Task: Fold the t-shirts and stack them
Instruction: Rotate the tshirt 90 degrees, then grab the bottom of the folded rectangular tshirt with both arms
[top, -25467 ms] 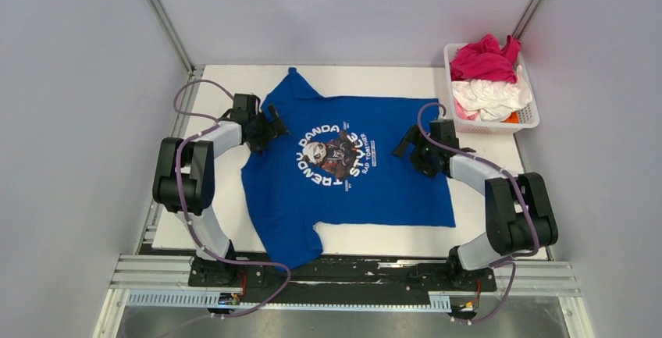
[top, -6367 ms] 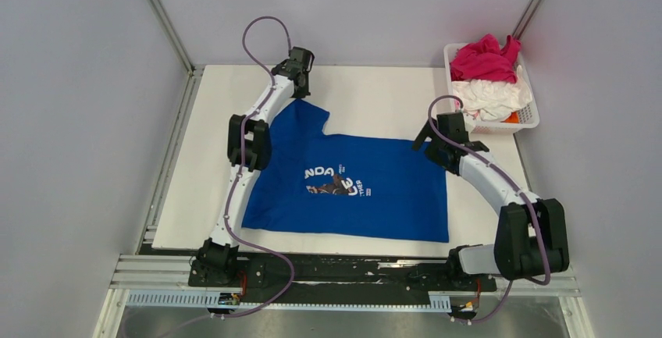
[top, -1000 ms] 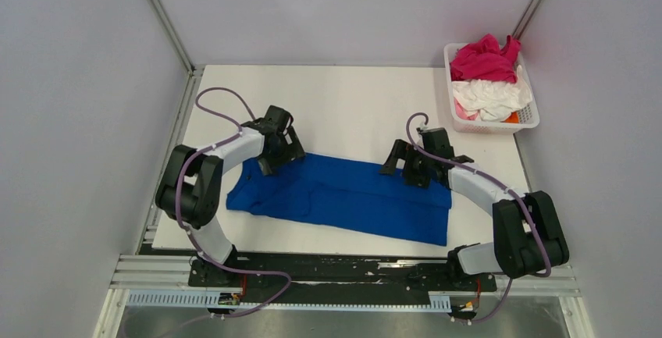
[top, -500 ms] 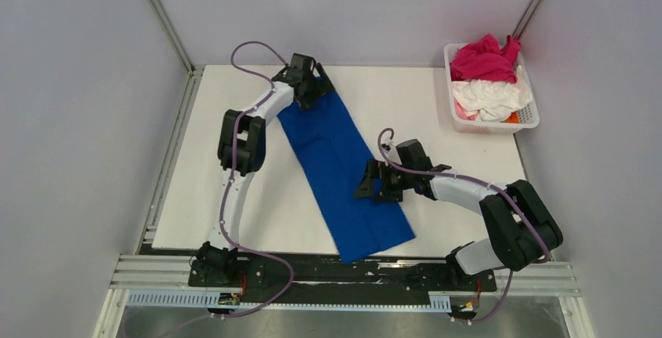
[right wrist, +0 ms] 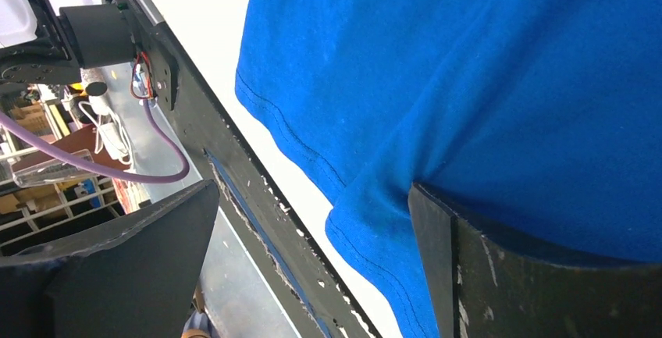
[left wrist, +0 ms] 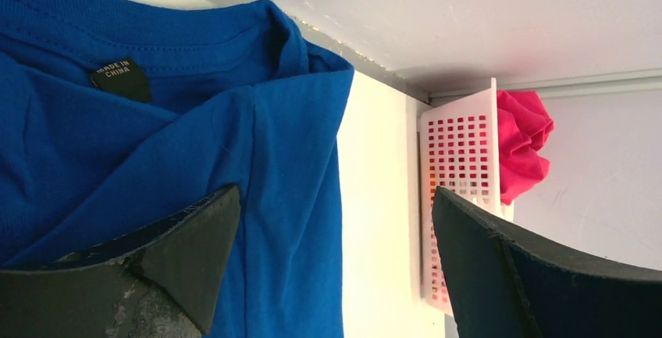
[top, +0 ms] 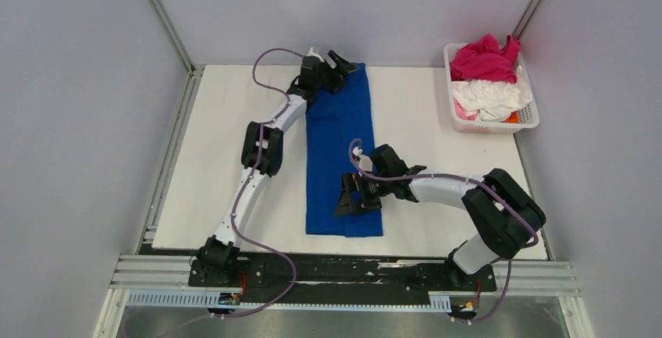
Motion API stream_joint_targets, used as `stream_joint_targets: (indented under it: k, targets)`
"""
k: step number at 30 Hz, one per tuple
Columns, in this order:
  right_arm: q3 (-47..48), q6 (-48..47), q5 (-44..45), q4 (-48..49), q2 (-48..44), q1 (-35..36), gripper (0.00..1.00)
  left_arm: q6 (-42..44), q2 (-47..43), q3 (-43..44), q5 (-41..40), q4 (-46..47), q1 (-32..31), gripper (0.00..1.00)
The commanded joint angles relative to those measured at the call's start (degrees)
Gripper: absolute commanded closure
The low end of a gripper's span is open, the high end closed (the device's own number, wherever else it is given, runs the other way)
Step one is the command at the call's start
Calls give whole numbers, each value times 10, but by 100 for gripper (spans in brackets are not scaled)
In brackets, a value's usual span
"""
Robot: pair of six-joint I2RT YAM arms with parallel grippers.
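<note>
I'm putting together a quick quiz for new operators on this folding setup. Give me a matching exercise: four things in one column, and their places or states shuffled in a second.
Things
1. blue shirt
2. pink shirt
3. left gripper
4. right gripper

Places or states
A. open, over the strip's near end
B. bunched in the basket
C. open, at the collar end
D. folded into a long strip on the table

Pairs: 1-D, 2-B, 3-C, 4-A.
</note>
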Motion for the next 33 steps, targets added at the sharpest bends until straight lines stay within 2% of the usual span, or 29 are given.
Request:
stream_joint_targets:
  k: [1, 5, 10, 11, 13, 16, 18, 21, 22, 26, 31, 33]
  targets:
    - [22, -6, 35, -1, -21, 7, 0, 38, 22, 14, 6, 28, -2, 0]
    - [35, 11, 116, -26, -73, 7, 0, 128, -50, -5, 33, -33, -5, 0]
    - [16, 40, 195, -26, -157, 0, 0, 247, -236, -94, 65, -126, -10, 0]
    - [11, 40, 197, -28, -176, -4, 0, 262, -267, -143, 61, -134, -17, 0]
    - [1, 44, 219, -37, -212, -11, 0, 304, -383, -221, 40, -172, -31, 0]
    - [-17, 62, 269, -64, -262, -21, 0, 339, -493, -313, -44, -229, -52, 0]
    - [-32, 78, 296, -81, -294, -29, 0, 335, -574, -431, -94, -262, -66, 0]
    - [-51, 89, 317, -107, -330, -40, 0, 322, -712, -575, -142, -258, -96, 0]
    - [-58, 90, 318, -115, -342, -41, 0, 314, -738, -648, -145, -254, -102, 0]
    - [-94, 97, 286, -125, -383, -47, 0, 297, -887, -839, -155, -256, -155, 0]
    - [-134, 104, 227, -134, -419, -49, 0, 224, -1037, -1016, -155, -308, -196, 0]
    - [-152, 112, 213, -133, -426, -49, 0, 200, -1077, -1080, -129, -301, -208, 0]
